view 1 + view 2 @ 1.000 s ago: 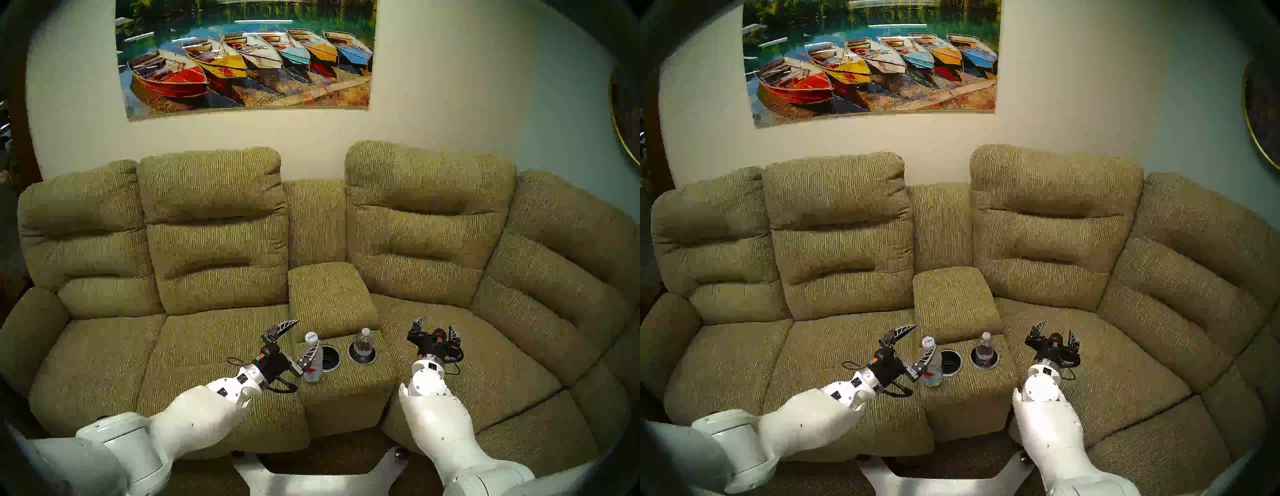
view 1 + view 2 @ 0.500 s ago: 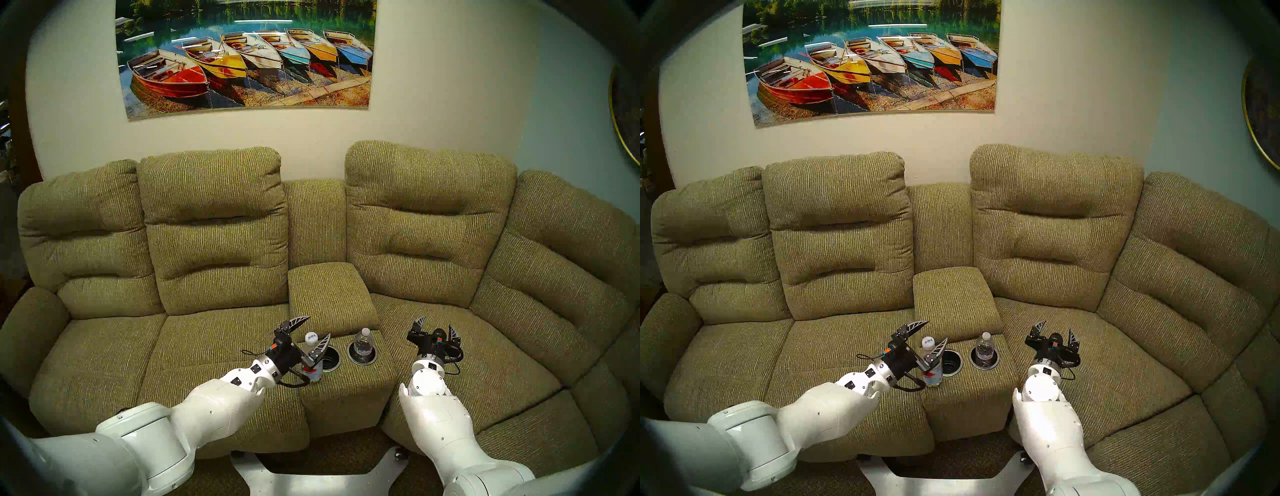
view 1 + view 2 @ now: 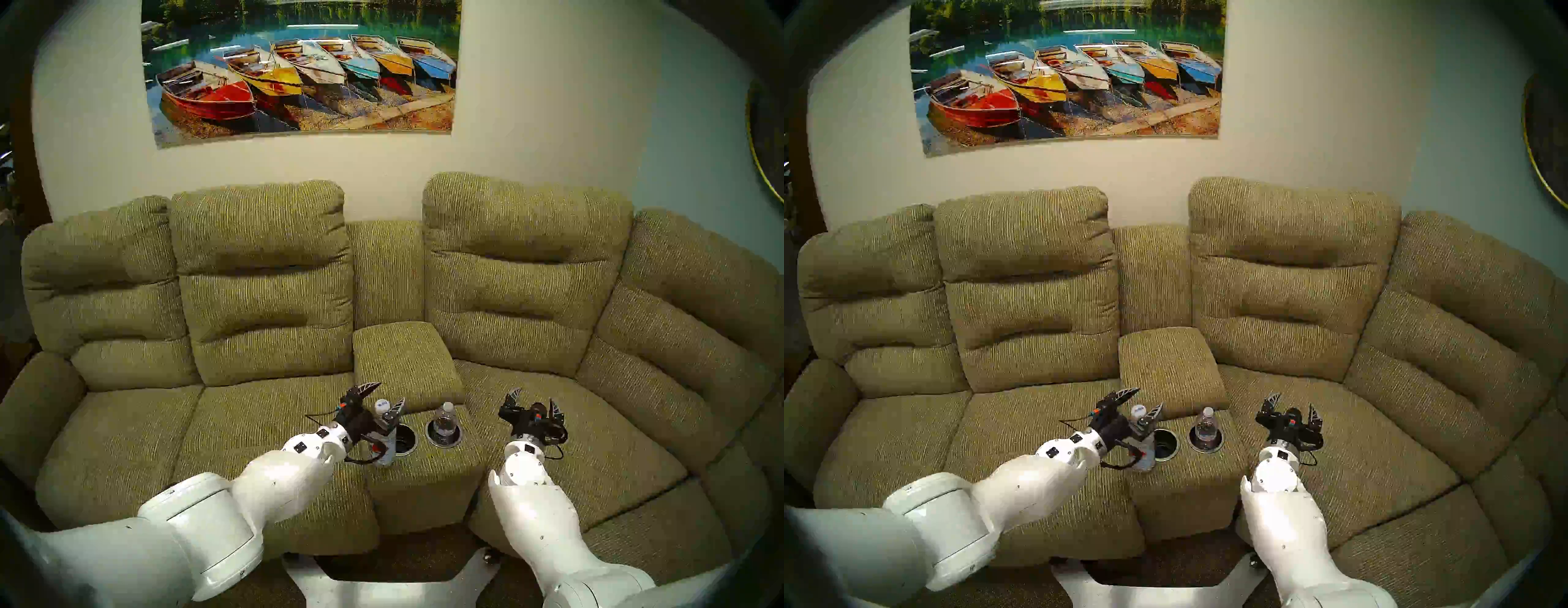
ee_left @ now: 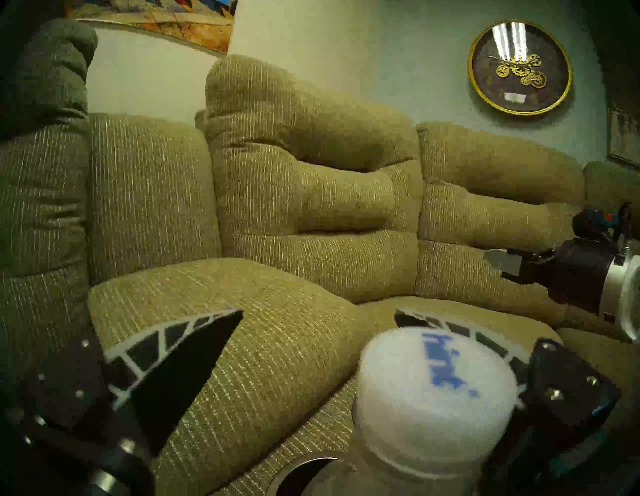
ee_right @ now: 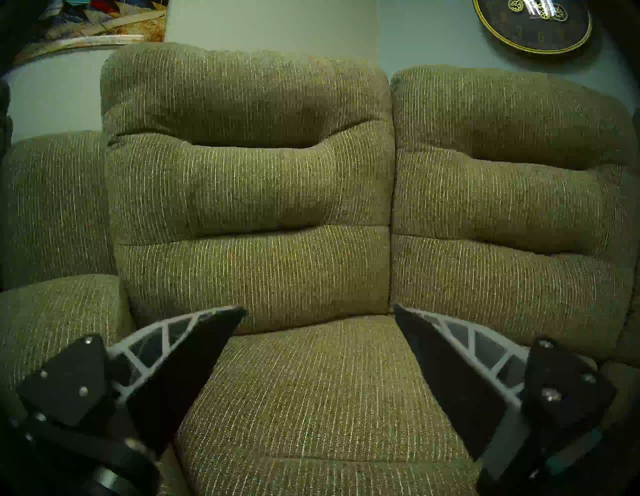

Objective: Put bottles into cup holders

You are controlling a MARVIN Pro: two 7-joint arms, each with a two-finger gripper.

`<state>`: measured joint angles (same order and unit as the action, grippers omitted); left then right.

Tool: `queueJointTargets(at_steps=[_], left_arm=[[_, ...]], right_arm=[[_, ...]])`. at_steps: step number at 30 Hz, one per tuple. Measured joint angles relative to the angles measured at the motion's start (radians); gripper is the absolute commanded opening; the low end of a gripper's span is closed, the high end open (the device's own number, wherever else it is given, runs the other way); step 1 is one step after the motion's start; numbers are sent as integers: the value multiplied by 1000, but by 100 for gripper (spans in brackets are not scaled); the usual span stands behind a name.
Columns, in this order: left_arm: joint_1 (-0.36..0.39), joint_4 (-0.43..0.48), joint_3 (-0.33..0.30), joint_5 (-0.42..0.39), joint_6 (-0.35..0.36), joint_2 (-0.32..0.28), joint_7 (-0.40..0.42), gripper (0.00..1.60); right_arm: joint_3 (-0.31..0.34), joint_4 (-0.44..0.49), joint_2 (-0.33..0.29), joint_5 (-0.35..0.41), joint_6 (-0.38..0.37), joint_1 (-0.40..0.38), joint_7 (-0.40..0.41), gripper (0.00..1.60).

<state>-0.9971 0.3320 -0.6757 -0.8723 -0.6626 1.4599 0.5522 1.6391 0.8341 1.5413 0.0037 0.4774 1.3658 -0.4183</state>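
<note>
The red-and-blue-label bottle point(image 3: 387, 451) stands on the olive console just left of the empty left cup holder point(image 3: 406, 439). My left gripper point(image 3: 383, 398) is open, with a finger on each side of the bottle's white cap point(image 4: 436, 395); the cap lies close to the right finger point(image 4: 491, 346). The ribbed bottle point(image 3: 445, 418) stands in the right cup holder point(image 3: 443, 441). My right gripper point(image 3: 533, 401) is open and empty above the seat to the right of the console. In the head stereo right view the left gripper point(image 3: 1138, 404) straddles the same bottle point(image 3: 1144, 454).
The raised console armrest pad point(image 3: 405, 365) sits right behind the cup holders. Sofa backrests point(image 3: 263, 280) rise behind the seats. The right gripper point(image 5: 319, 311) faces the sofa seat cushion point(image 5: 311, 388). A round wall clock point(image 4: 519, 67) hangs at the far right.
My left gripper moved forward and right, from beside the red-and-blue-label bottle to straddling its cap. The bottle still stands by the left holder. The right arm has not moved.
</note>
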Motion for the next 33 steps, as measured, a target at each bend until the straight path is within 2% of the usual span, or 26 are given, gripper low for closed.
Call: queueJointTargets(at_steps=[1, 2, 3, 4, 21, 33], left_arm=[[2, -4, -2, -3, 4, 3, 1, 51], [5, -12, -6, -8, 11, 10, 2, 18], [9, -18, -10, -13, 16, 15, 3, 5], [11, -24, -14, -17, 20, 19, 4, 0], [53, -83, -66, -69, 83, 57, 51, 0], [87, -94, -67, -72, 126, 89, 64, 0]], right_arm=[[0, 0, 0, 0, 0, 0, 0, 160], [0, 0, 0, 0, 0, 0, 0, 160], [0, 0, 0, 0, 0, 0, 0, 160], [0, 0, 0, 0, 0, 0, 0, 160], [0, -1, 0, 0, 0, -1, 0, 160], [0, -3, 0, 0, 0, -1, -1, 160]])
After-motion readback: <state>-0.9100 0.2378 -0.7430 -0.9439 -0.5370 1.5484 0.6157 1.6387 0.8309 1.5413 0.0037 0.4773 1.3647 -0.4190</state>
